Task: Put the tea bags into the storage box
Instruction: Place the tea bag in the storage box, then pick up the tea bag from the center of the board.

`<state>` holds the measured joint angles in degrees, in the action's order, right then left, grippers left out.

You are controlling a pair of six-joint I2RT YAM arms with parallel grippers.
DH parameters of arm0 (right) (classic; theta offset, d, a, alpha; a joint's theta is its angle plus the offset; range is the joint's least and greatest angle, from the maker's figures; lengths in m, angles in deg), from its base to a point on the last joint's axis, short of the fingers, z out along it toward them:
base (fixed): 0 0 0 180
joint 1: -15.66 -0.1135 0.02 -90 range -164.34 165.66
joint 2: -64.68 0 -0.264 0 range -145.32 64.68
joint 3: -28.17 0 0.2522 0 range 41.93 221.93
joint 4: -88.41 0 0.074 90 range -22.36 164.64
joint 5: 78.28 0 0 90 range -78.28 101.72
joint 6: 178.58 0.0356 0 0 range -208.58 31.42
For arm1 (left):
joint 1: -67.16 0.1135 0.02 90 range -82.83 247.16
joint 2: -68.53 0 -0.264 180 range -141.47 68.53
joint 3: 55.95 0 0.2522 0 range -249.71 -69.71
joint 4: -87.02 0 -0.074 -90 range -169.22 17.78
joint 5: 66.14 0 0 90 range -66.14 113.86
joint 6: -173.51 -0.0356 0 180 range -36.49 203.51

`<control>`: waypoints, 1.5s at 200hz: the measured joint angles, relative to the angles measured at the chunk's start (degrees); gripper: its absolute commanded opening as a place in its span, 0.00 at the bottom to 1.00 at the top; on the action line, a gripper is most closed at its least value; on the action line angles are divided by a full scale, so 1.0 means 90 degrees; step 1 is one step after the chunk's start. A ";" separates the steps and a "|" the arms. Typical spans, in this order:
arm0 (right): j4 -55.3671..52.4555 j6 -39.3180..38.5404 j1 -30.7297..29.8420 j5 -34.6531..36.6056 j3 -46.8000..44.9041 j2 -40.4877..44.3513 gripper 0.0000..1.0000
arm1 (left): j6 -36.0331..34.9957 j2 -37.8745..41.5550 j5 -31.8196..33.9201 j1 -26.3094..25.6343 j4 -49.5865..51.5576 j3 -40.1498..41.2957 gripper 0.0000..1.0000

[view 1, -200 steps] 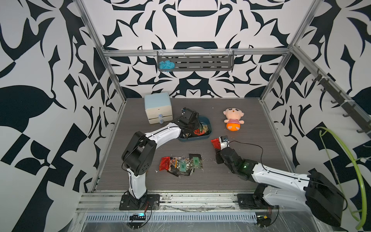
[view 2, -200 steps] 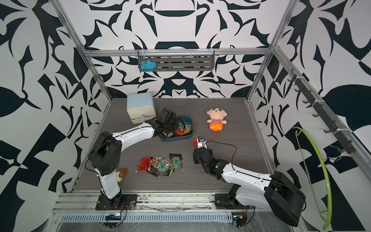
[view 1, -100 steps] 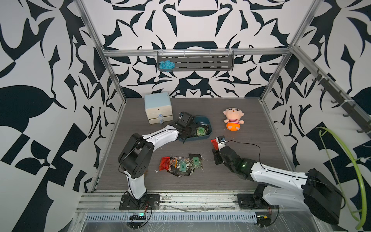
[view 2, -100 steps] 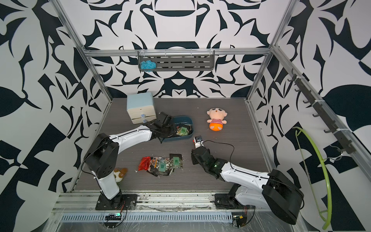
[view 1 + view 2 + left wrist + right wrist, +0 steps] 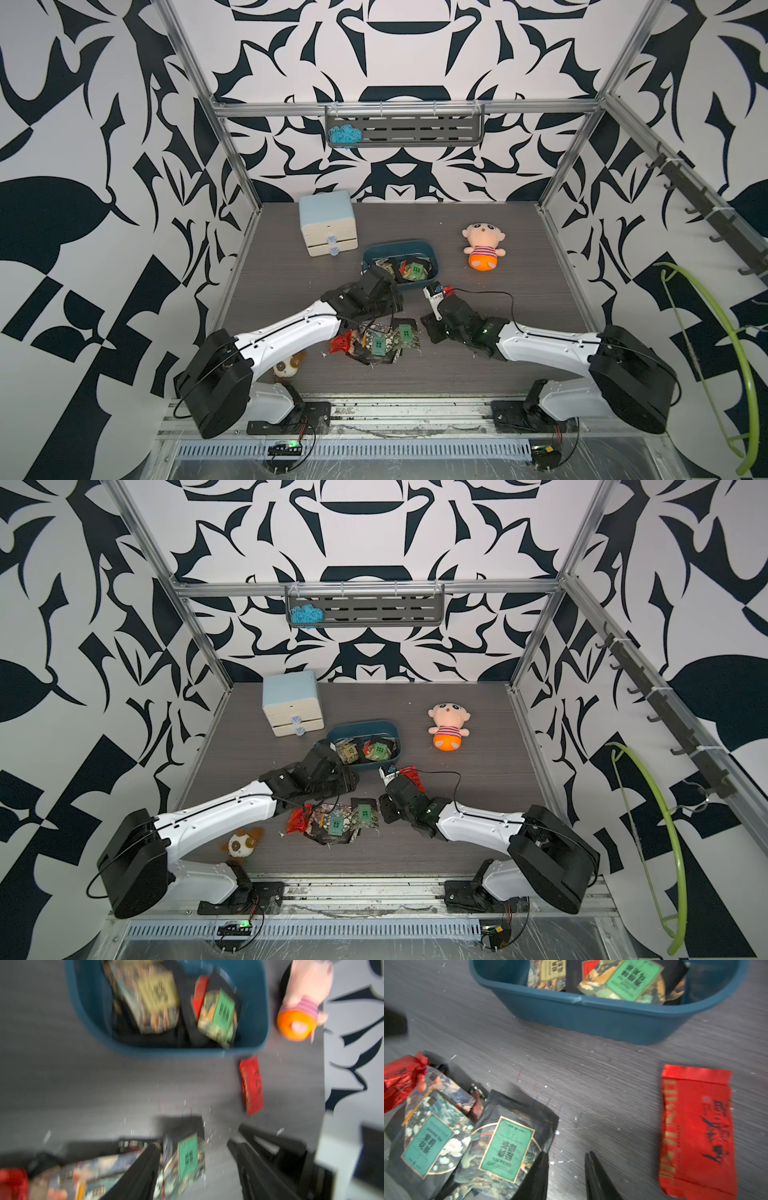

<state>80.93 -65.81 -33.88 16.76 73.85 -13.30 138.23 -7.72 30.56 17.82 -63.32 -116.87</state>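
While several tea bags (image 5: 415, 269) already lie in the storage box (image 5: 399, 245), a pile (image 5: 380, 343) and one red sachet (image 5: 697, 1128) are left on the table (image 5: 291, 282) near the box, left gripper (image 5: 194, 1145) wide and empty, right gripper (image 5: 566, 1154) narrow, holding nothing.
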 measured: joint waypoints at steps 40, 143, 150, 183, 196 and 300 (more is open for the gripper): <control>-0.0024 -0.0007 -0.0063 -0.0267 0.0090 -0.0226 0.29 | 0.0391 0.0097 -0.0049 -0.0474 -0.0109 0.0668 0.55; -0.0362 -0.0087 -0.0175 -0.0605 0.0733 -0.1207 0.19 | 0.1195 0.0182 0.0109 -0.0814 -0.0911 0.1596 0.39; -0.0372 -0.0092 -0.0175 -0.0607 0.0741 -0.1217 0.18 | 0.1234 0.0158 0.0107 -0.0840 -0.0991 0.1603 0.39; -0.0444 -0.0100 -0.0180 -0.0607 0.0760 -0.1236 0.15 | 0.1314 -0.0265 0.0107 -0.0971 -0.1331 0.1513 0.38; -0.0486 -0.0109 -0.0180 -0.0607 0.0777 -0.1260 0.12 | 0.1328 -0.0486 0.0104 -0.0991 -0.1387 0.1404 0.38; -0.0818 -0.0075 -0.0177 -0.0544 0.1093 -0.1569 0.00 | 0.1666 -0.1066 0.0282 -0.0991 -0.1693 0.1132 0.35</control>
<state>73.56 -66.49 -35.47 11.86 83.69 -27.42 153.23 -17.31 33.09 8.91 -78.55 -106.69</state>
